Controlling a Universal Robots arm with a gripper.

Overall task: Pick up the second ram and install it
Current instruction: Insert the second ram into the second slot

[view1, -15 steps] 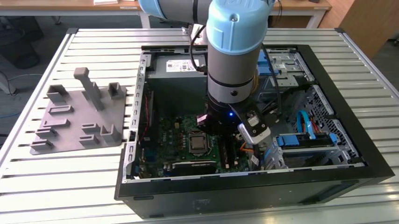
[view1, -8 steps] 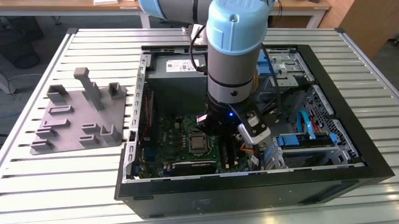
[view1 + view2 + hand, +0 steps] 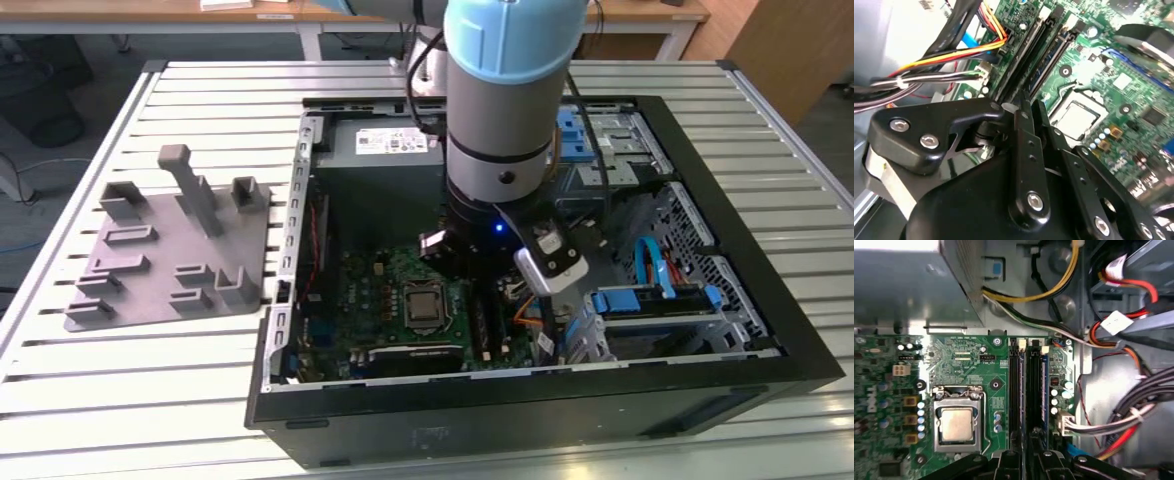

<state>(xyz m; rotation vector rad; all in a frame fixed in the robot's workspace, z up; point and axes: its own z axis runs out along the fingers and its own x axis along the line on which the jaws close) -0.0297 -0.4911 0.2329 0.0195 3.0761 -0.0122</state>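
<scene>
My arm reaches down into the open computer case, over the green motherboard. My gripper hangs right over the long black memory slots beside the processor socket. Its black fingers are pinched close together. Between them runs a thin dark strip with a bluish edge, seen edge-on. I take this for the second ram, lying along a slot. Whether it is fully seated I cannot tell. The neighbouring slot also shows a blue edge.
A grey holder tray with upright posts lies on the slatted table at the exterior view's left. Bundles of coloured cables crowd one side of the slots. The power supply sits at the case's far end, and drive bays are at the exterior view's right.
</scene>
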